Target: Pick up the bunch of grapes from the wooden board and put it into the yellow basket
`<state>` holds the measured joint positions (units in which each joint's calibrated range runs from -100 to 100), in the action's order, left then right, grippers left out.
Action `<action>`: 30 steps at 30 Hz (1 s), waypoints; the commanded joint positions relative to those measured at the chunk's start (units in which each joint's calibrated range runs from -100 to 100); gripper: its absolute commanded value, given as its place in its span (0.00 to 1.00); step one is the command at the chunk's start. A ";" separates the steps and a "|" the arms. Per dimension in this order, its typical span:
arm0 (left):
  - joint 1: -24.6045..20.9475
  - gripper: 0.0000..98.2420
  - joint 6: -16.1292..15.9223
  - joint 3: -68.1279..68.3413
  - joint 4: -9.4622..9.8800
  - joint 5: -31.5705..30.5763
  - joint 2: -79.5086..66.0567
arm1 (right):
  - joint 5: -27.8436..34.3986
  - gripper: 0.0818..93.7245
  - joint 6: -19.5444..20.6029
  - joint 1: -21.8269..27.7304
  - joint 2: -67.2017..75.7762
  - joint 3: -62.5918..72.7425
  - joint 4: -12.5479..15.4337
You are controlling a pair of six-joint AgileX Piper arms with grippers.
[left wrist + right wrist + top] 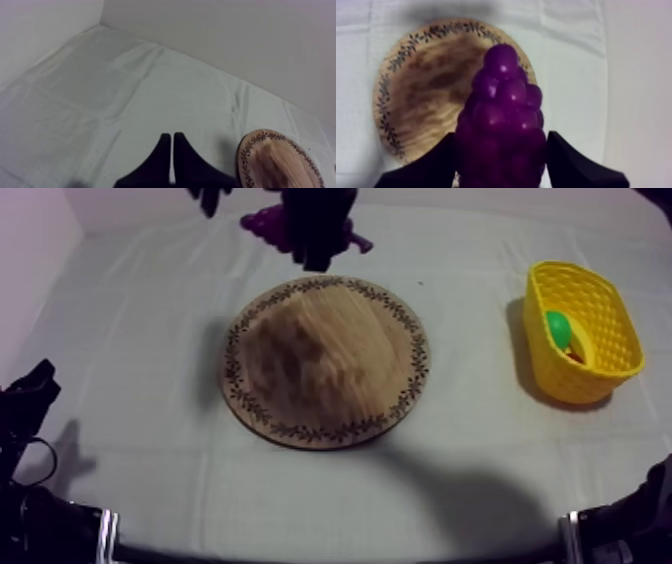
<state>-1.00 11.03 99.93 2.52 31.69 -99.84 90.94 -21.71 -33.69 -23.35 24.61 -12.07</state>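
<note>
As right fingers [576, 165] clasp it, the grape bunch [503, 120] bulges knobbly; glossy.

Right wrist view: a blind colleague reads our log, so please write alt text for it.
The right gripper is shut on a purple toy bunch of grapes, with one black finger at each side. Beyond the grapes lies a round wooden board with a patterned rim on the grey-white cloth.

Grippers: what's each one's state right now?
Left gripper: shut, empty, beside the board.
Right gripper: shut on the grapes, off the board.
</note>
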 commanded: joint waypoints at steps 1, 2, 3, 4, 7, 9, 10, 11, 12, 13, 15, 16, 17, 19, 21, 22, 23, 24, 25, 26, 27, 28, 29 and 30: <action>0.02 0.00 -0.01 -0.04 -0.01 0.00 0.02 | -0.23 0.34 0.62 1.06 1.34 -2.59 -0.25; 0.02 0.00 -0.01 -0.04 -0.01 0.00 0.02 | -0.25 0.34 0.96 1.68 2.01 -3.61 -0.33; 0.02 0.00 -0.01 -0.04 -0.01 0.00 0.02 | -0.26 0.34 1.33 2.35 2.68 -4.59 -0.39; 0.02 0.00 -0.01 -0.04 -0.01 0.00 0.02 | -0.20 0.34 1.71 3.09 3.38 -5.55 -0.44; 0.02 0.00 -0.01 -0.04 -0.01 0.00 0.02 | 0.32 0.34 2.66 5.55 5.49 -8.20 -0.40; 0.02 0.00 -0.01 -0.04 -0.01 0.00 0.02 | 0.73 0.34 3.16 7.36 6.95 -10.04 -0.34; 0.02 0.00 -0.01 -0.04 -0.01 0.00 0.02 | 0.86 0.35 3.42 8.27 7.69 -10.99 -0.31; 0.02 0.00 -0.01 -0.04 -0.01 0.00 0.02 | 0.95 0.35 3.65 9.24 8.47 -11.96 -0.28; 0.02 0.00 -0.01 -0.04 -0.01 0.00 0.02 | 1.03 0.35 3.84 10.21 9.21 -12.91 -0.22; 0.02 0.00 -0.01 -0.04 -0.01 0.00 0.02 | 1.10 0.35 4.01 11.22 9.97 -13.87 -0.13; 0.02 0.00 -0.01 -0.04 -0.01 0.00 0.02 | 1.39 0.35 4.20 13.28 11.50 -15.85 0.11; 0.02 0.00 -0.01 -0.04 -0.01 0.00 0.02 | 1.54 0.35 4.27 14.28 12.26 -16.93 0.22; 0.02 0.00 -0.01 -0.04 -0.01 0.00 0.02 | 1.64 0.36 4.38 15.30 12.99 -17.99 0.29; 0.02 0.00 -0.01 -0.04 -0.01 0.00 0.02 | 1.80 0.36 4.54 17.30 14.45 -20.23 0.46; 0.02 0.00 -0.01 -0.04 -0.01 0.00 0.02 | 1.89 0.36 4.64 19.28 15.86 -22.54 0.61; 0.02 0.00 -0.01 -0.04 -0.01 0.00 0.02 | 1.91 0.36 4.65 20.25 16.55 -23.68 0.67; 0.02 0.00 -0.01 -0.04 -0.01 0.00 0.02 | 1.93 0.36 4.63 21.21 17.22 -24.75 0.74; 0.02 0.00 -0.01 -0.04 -0.01 0.00 0.02 | 1.94 0.36 4.59 22.17 17.83 -25.79 0.79; 0.02 0.00 -0.01 -0.04 -0.01 0.00 0.02 | 1.94 0.36 4.53 23.10 18.44 -26.79 0.84; 0.02 0.00 -0.01 -0.04 -0.01 0.00 0.02 | 1.90 0.36 4.49 24.03 19.02 -27.72 0.88; 0.02 0.00 -0.01 -0.04 -0.01 0.00 0.02 | 1.80 0.36 4.49 24.95 19.56 -28.67 0.90; 0.02 0.00 -0.01 -0.04 -0.01 0.00 0.02 | 1.68 0.36 4.51 25.85 20.08 -29.57 0.92; 0.02 0.00 -0.01 -0.04 -0.01 0.00 0.02 | 1.55 0.36 4.54 26.71 20.55 -30.40 0.92; 0.02 0.00 -0.01 -0.04 -0.01 0.00 0.02 | 1.38 0.36 4.62 27.57 20.98 -31.18 0.88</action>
<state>-1.00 11.03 99.93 2.52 31.69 -99.84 92.52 -17.09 -8.18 -2.73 -5.49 -11.17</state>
